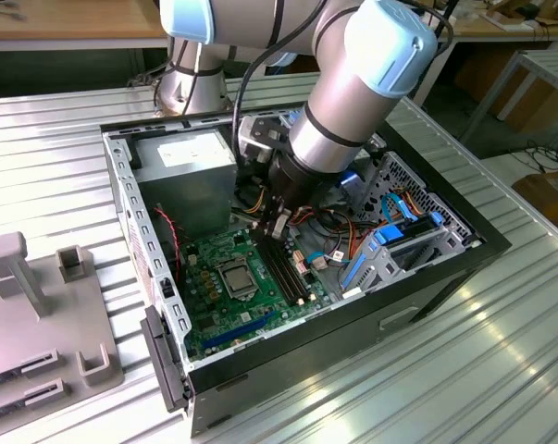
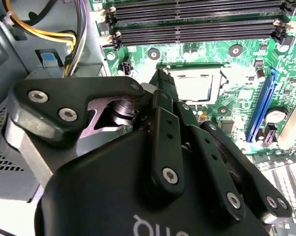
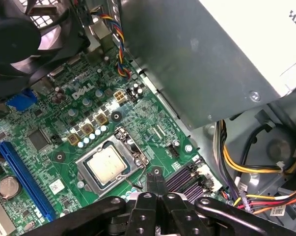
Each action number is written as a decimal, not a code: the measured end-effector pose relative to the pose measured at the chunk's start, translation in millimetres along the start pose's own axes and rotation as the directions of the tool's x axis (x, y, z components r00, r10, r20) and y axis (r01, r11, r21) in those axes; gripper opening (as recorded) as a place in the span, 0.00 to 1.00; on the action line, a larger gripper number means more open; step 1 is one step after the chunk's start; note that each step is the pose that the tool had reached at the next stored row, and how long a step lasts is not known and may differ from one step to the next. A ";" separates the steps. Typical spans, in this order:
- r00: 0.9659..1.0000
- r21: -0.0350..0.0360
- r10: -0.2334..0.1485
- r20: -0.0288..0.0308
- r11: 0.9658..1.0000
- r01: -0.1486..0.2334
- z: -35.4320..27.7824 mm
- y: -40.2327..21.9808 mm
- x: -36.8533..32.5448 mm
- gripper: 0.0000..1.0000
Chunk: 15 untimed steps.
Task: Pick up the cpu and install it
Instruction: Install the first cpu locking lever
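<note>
Black end effector (image 3: 156,181), fingertips pressed together and pinching nothing, seen in both wrist views (image 2: 160,83). Hung low inside the open case (image 1: 417,287), tips just beside the silvery metal socket (image 3: 134,153) on the side toward the memory slots (image 2: 197,19). Silvery-tan cpu (image 3: 106,165) lay flat within that socket frame, square to it, apart from the fingertips. Showed likewise in the second wrist view (image 2: 194,86) and, small, in the exterior view (image 1: 234,275).

Judged as the late part of the task: cpu already placed, nothing carried; whether fully seated or clamped, could not be told. Any further motion near the socket called for a straight, gentle path, with no sideways drag across the green board (image 3: 64,118).

Tight quarters round about: grey power supply box (image 3: 197,59) close on one flank, fan (image 3: 25,39) on another, yellow and red cables (image 3: 246,167) trailing near the wrist. Open room mainly straight up out of the case, above the ribbed metal desk (image 1: 464,379).
</note>
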<state>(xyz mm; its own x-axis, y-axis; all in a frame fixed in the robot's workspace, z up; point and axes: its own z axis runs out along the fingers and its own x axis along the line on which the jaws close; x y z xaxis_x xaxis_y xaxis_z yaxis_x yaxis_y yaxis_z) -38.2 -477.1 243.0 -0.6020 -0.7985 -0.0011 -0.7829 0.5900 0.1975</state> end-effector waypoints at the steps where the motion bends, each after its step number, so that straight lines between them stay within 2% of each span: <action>1: 1.000 0.002 0.000 -0.002 1.000 0.000 0.2 1.0 0.0 0.11; 2: 1.000 0.003 -0.001 -0.003 1.000 0.001 0.4 1.5 0.3 0.11; 4: 1.000 0.006 -0.012 -0.008 1.000 0.012 0.4 2.0 0.6 0.11; 6: 0.999 0.007 -0.043 -0.016 0.999 0.044 0.5 2.0 0.6 0.11; 7: 0.997 0.007 -0.074 -0.023 0.997 0.074 0.4 2.1 0.7 0.11; 8: 0.995 0.007 -0.093 -0.026 0.996 0.093 0.5 2.1 0.7 0.11; 11: 0.992 0.007 -0.122 -0.032 0.992 0.123 0.6 2.6 1.1 0.11; 15: 0.989 0.008 -0.145 -0.035 0.989 0.146 0.5 1.7 2.7 0.11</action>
<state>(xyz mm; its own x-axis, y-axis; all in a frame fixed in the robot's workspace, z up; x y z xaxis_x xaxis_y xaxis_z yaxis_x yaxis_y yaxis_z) -41.2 -478.2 242.9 -0.4758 -0.8795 0.0048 -0.8636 0.4682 0.1870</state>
